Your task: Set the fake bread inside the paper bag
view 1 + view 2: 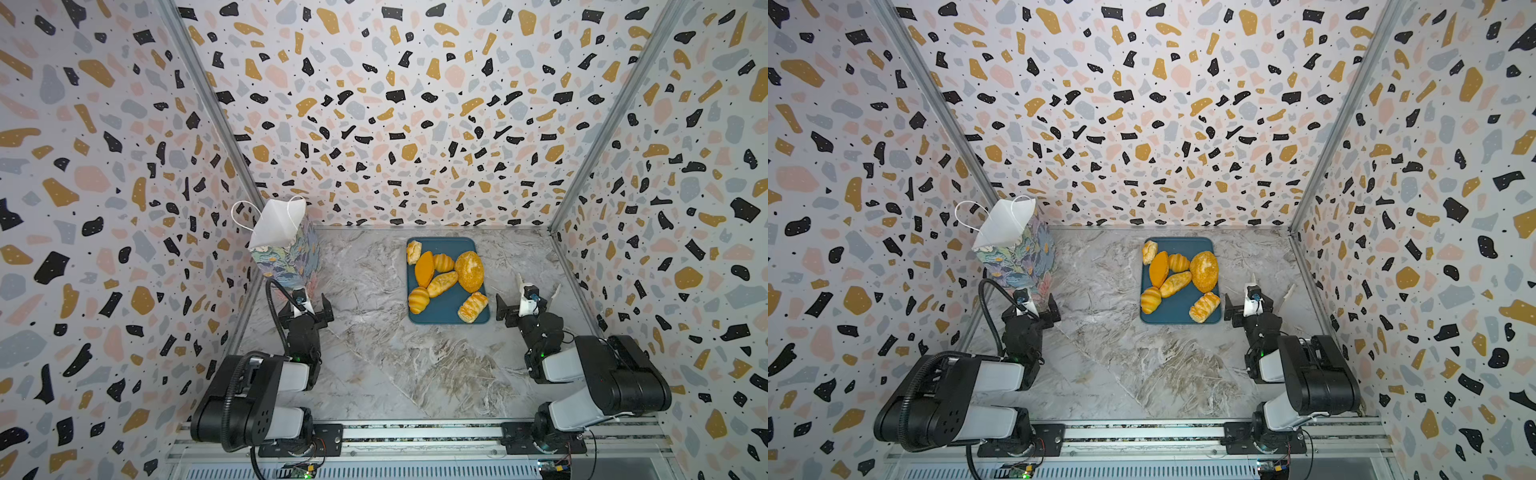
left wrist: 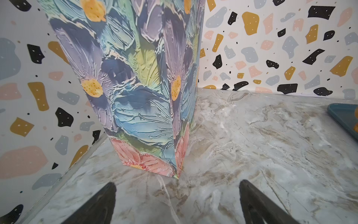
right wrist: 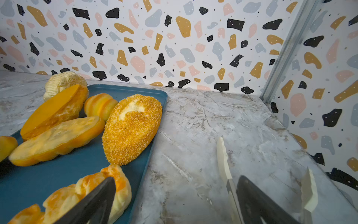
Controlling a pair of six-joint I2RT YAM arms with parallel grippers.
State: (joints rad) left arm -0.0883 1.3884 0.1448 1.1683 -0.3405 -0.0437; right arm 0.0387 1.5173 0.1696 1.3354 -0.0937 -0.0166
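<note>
The left gripper (image 1: 307, 309), jaws apart and empty, faces the paper bag (image 1: 286, 249) standing just ahead of it, while the bread (image 1: 469, 270) lies on the tray (image 1: 442, 311), plaited pastry (image 1: 473, 306) closest, just left of the nearer right gripper (image 1: 530, 301), equally wide and empty.

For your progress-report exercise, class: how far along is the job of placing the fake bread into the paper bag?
Done: nothing yet; all seven golden-orange toy breads lie on the flat dark-blue rectangular tray. In hand: nothing; the left gripper, facing the tall flower-print paper bag, and the right gripper, beside the tray, are both open and empty. Left: all seven breads to bag.
</note>
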